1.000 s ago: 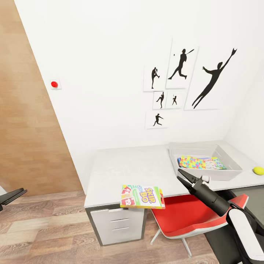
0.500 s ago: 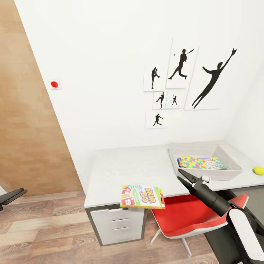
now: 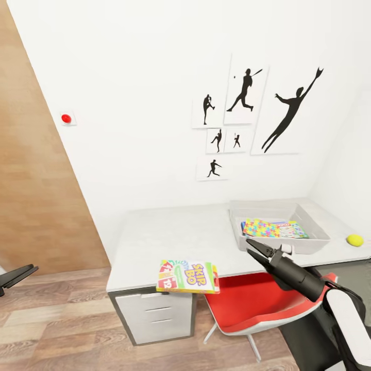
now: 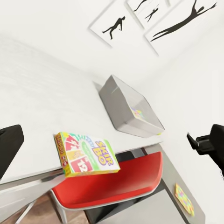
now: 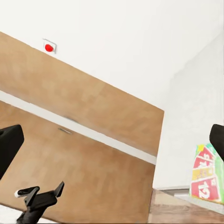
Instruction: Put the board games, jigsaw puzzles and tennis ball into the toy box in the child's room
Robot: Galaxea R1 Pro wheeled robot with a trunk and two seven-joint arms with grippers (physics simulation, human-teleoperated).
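We're looking at a plain white wall (image 3: pixel 144 77) with a cluster of black athlete silhouette pictures (image 3: pixel 247 111) and a small red button (image 3: pixel 66 118) further left. Brown wooden wardrobe doors (image 3: pixel 31 196) sit on the left, over wood plank floor (image 3: pixel 56 330). A red chair (image 3: pixel 257 304) is tucked under the white tabletop (image 3: pixel 170 237), with drawers (image 3: pixel 154 317) near its left end.

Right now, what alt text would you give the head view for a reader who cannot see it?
A SKIP BO box overhangs the white table's front edge; the grey toy box holds a jigsaw puzzle, a tennis ball lies beside it. The right pincer hovers, open, over a red chair.
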